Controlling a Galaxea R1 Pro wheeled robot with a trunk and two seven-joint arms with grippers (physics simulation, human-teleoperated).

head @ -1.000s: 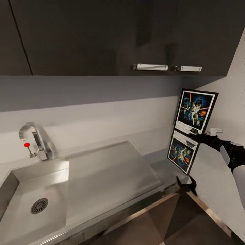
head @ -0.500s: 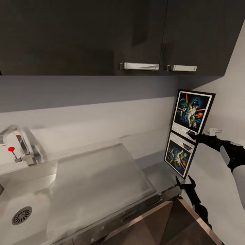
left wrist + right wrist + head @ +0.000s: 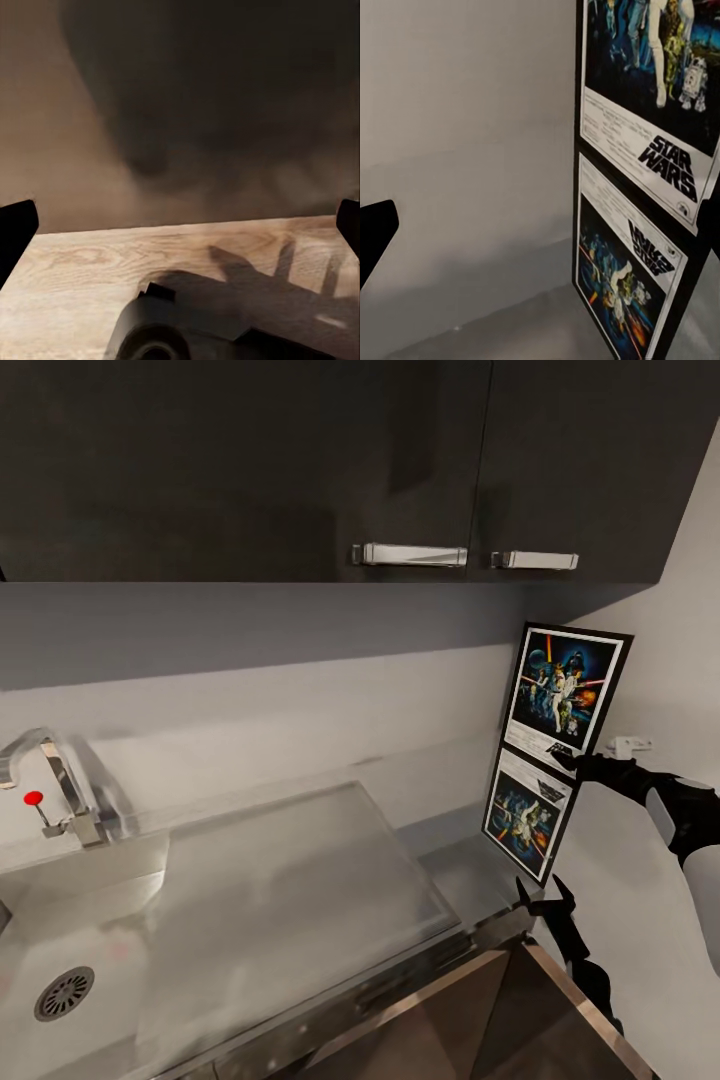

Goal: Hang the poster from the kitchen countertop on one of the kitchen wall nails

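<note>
Nothing shifts since half a second ago: the poster (image 3: pixel 567 690) stands upright at the far right end of the kitchen countertop (image 3: pixel 470 875), two o'clock from the sink (image 3: pixel 70 960), while the right gripper (image 3: pixel 568 760), jaws spread, waits at its side edge, grasp unmade.

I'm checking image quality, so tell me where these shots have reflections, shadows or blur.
Head view: the glossy kitchen countertop mirrors the poster upside down, and the sink looks hazy. Right wrist view: poster sharp, its reflection beneath. Left wrist view: dark, blurry backdrop, with a shadow cast across the wood floor.
</note>
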